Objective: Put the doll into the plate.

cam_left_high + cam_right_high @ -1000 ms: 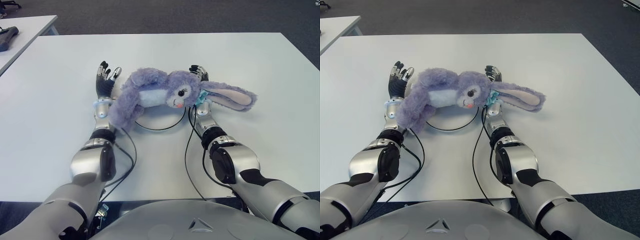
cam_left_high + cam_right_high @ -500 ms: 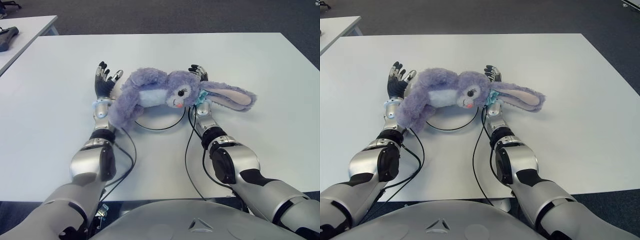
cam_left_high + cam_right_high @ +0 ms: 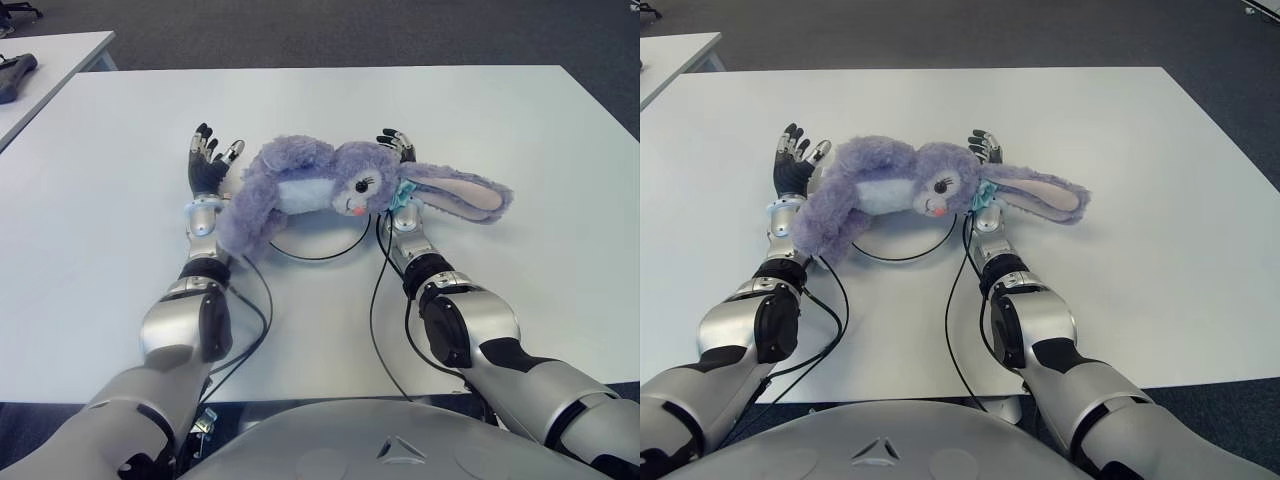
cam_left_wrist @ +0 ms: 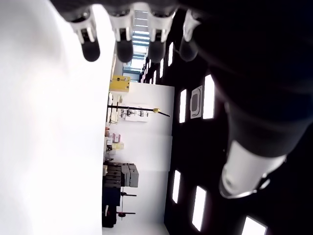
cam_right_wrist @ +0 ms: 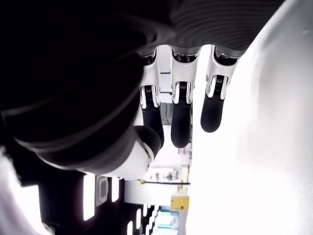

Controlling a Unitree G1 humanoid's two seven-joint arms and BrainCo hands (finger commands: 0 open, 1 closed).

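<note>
White table [image 3: 520, 130] bears fluffy doll [image 3: 300, 190] over round plate [image 3: 320, 252].

a white table [image 3: 500, 130] carries a purple plush rabbit doll [image 3: 330, 190] lying across a thin dark-rimmed plate [image 3: 318, 250] near its middle, with black cables [image 3: 375, 300] trailing on its surface, and a second white table [image 3: 50, 60] stands off to the left.

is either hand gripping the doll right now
No. The left hand and right hand both show spread, empty fingers, flanking the doll that lies across the plate.
</note>
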